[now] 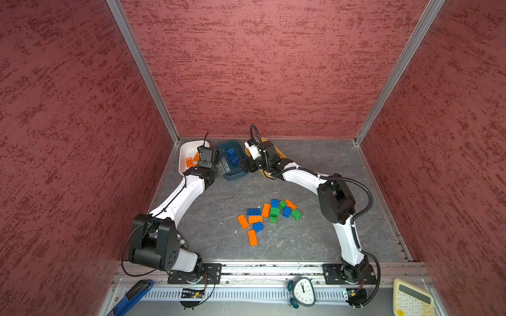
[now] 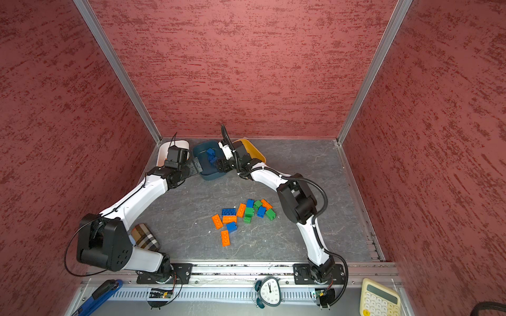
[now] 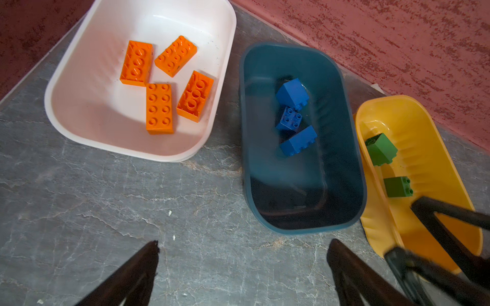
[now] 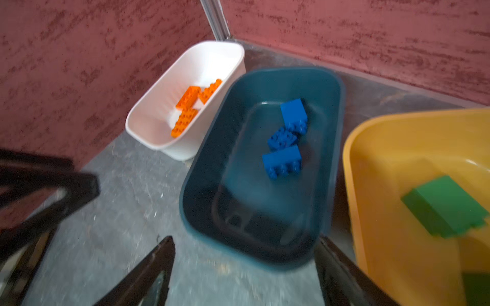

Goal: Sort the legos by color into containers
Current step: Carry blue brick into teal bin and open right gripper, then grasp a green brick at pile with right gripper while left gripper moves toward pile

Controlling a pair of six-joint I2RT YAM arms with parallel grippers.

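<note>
You have almost nothing legible here. The alarm clock [image 1: 302,292] on the front ledge carries a ring of dark numerals round its white dial. In both top views they are too small for you to read one by one (you can tell they are figures, no more). Right of the alarm clock, the cream calculator [image 1: 413,299] shows rows of keys, their marks blurred beyond reading.

Mixed legos [image 1: 274,212] lie clustered; three tubs [image 3: 342,164] hold colour-sorted ones.
</note>
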